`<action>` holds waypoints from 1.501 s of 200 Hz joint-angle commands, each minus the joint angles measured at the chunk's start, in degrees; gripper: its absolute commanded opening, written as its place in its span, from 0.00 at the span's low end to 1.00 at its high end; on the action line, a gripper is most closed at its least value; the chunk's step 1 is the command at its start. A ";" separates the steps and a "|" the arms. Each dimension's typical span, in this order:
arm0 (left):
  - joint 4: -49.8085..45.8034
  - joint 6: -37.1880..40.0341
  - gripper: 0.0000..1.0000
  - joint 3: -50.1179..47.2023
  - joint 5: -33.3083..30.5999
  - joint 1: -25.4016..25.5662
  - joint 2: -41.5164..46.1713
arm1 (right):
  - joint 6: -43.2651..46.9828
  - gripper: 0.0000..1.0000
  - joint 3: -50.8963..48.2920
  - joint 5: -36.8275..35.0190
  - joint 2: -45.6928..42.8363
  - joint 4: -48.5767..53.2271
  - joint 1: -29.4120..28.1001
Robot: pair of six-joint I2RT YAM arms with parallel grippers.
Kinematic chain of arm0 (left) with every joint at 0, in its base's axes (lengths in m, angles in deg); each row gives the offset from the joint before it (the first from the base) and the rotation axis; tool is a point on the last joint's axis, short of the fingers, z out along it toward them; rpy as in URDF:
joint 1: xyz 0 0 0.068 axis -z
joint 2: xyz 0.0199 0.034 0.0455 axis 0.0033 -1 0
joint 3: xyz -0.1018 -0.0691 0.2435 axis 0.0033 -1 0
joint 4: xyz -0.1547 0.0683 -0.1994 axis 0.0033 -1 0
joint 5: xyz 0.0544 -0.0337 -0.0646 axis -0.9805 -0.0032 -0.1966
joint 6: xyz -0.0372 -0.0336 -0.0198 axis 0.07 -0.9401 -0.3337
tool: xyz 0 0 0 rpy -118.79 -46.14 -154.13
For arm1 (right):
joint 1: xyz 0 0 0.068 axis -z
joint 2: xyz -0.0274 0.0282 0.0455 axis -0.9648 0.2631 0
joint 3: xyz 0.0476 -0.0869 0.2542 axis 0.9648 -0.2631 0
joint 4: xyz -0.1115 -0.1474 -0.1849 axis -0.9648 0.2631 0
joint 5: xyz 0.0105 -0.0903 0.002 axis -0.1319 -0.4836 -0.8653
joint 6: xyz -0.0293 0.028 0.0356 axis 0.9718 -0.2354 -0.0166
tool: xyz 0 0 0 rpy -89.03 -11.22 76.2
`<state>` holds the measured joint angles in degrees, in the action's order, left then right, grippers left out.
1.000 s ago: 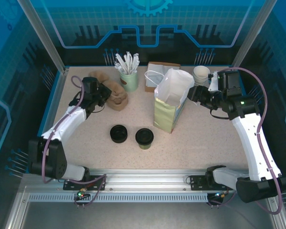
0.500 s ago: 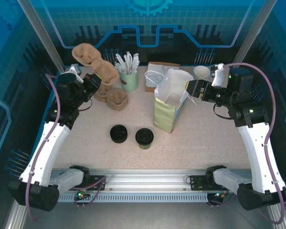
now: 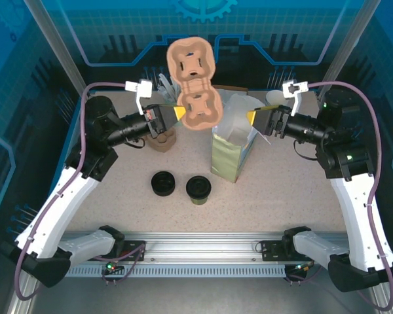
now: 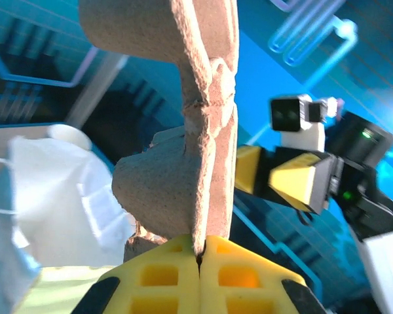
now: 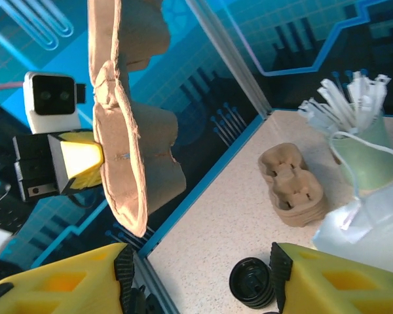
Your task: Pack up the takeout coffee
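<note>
— Left claw [image 3: 179,113], what's it doing?
— Clamped tight on the lower edge of a brown pulp cup carrier [image 3: 195,85], holding it high in the upper centre of the top view. From the left wrist, the yellow fingertips meet on the carrier's thin rim at the bottom centre of the frame. It looks like a single carrier, though edge-on I can't be sure.
— And the right claw [image 3: 252,118]?
— Wide, nothing between its fingers. It sits right of centre, beside the top of the paper bag [image 3: 230,154], facing the left claw across the carrier.
— Where's the takeout coffee [image 3: 198,188]?
— Lower centre of the top view, upright on the surface [image 3: 288,190], below the bag and just right of a stack of black lids [image 3: 163,183]. Neither claw touches it.
— Anything else?
— More carriers [image 5: 295,186] stacked right of centre in the right wrist view, near a green cup of white wrapped sticks [image 5: 363,154].
</note>
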<state>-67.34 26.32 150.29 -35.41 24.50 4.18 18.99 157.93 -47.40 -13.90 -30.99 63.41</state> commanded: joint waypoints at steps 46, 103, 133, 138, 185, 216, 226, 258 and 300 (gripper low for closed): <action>13.30 -1.70 0.00 -0.45 12.29 3.48 -2.03 | 4.45 0.55 -0.09 4.06 -3.20 -3.79 -6.76; 11.43 -0.88 0.00 0.01 12.77 4.83 -2.61 | 5.46 0.48 0.35 4.47 -2.99 -4.26 -9.45; 10.38 -0.47 0.00 0.26 12.72 5.30 -2.87 | 5.61 0.41 0.35 4.28 -2.46 -4.43 -10.48; 10.27 -0.42 0.00 0.34 12.70 5.36 -2.95 | 5.71 0.40 0.41 4.23 -2.40 -4.44 -10.63; 6.77 0.95 0.00 1.53 11.55 5.93 -4.46 | 6.04 0.21 0.16 3.54 -1.81 -4.74 -12.11; 2.14 3.08 0.00 3.41 10.02 6.23 -5.83 | 6.62 0.00 0.46 -0.15 -1.14 -2.31 -12.22; 0.81 3.81 0.00 3.85 9.33 6.27 -6.11 | 6.89 0.00 0.60 -1.32 -1.04 -1.59 -12.18; -0.52 5.16 0.33 4.28 8.98 6.23 -6.44 | 7.23 0.00 1.11 -3.36 -0.94 -0.15 -12.22; -10.47 13.87 0.64 7.40 2.20 6.25 -4.65 | 7.50 0.00 3.54 -10.70 -0.24 6.83 -12.14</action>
<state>-70.97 33.51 153.72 -28.43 30.47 -2.07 25.66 158.37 -52.84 -14.49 -29.22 51.85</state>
